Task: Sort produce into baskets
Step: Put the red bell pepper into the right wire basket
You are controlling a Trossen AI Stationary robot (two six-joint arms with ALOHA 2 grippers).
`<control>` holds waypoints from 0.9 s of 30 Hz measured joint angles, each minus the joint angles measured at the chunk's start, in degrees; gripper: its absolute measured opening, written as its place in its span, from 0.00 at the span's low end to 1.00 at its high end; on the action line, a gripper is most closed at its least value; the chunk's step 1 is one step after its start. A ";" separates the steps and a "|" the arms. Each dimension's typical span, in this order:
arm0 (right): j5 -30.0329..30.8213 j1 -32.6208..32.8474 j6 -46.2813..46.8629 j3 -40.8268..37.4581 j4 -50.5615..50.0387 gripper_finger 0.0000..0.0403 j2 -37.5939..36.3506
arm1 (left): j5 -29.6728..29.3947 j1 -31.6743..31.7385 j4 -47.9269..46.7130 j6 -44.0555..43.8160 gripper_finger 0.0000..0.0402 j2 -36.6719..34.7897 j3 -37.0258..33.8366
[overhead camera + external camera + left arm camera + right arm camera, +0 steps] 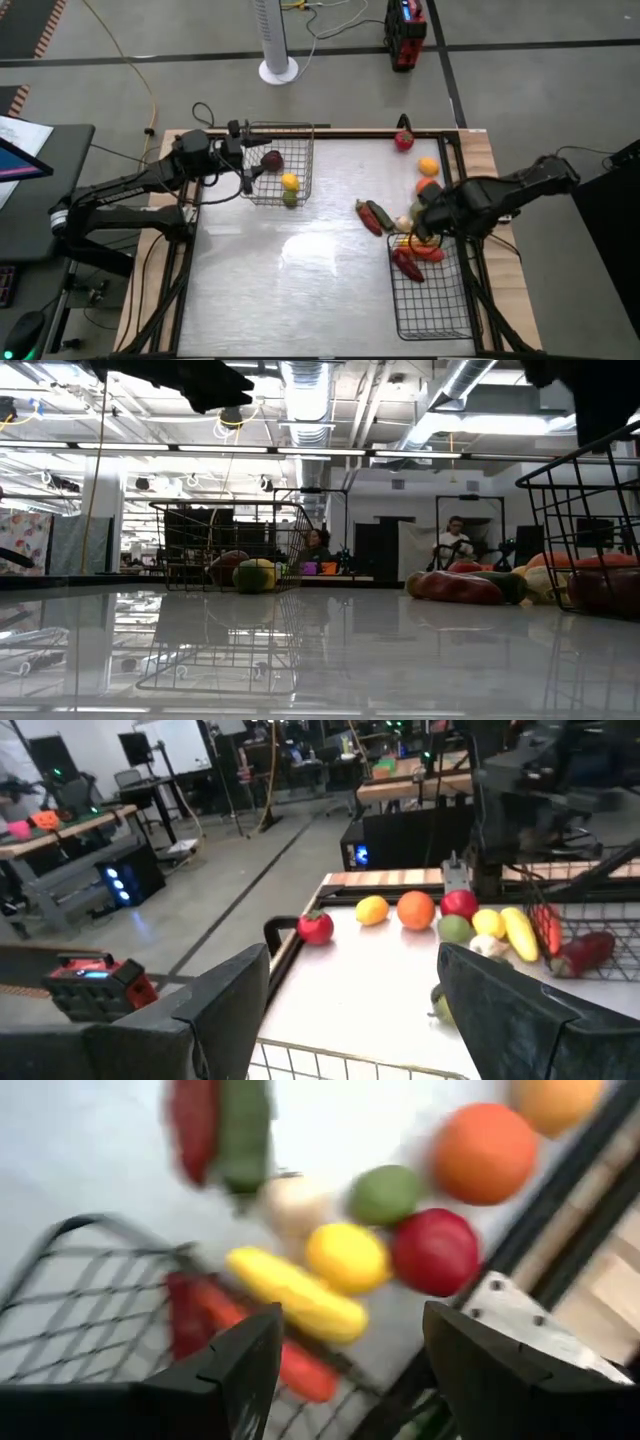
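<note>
Right gripper, fingers spread and empty, hangs over the black basket's far rim; the long yellow piece lies probably crosswise just ahead.

The table has a shiny grey top with wooden edges. A silvery basket sits on it at the far left, and a darker basket at the near right. Loose produce lies between them toward the right: a red tomato, an orange, and a red pepper beside a green vegetable.
</note>
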 joint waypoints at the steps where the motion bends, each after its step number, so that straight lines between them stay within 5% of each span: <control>1: 0.02 -1.65 -0.63 -1.53 0.10 0.67 -1.02 | 0.19 0.00 -0.07 -0.04 0.69 -0.02 0.00; 13: -3.42 -17.86 -9.47 -20.93 7.29 0.67 -12.14 | 0.71 -1.98 0.58 -0.82 0.69 -0.07 0.00; 27: -9.75 -30.20 -26.80 -19.42 13.22 0.79 -2.65 | 0.71 -1.98 1.26 -0.62 0.69 -0.06 0.00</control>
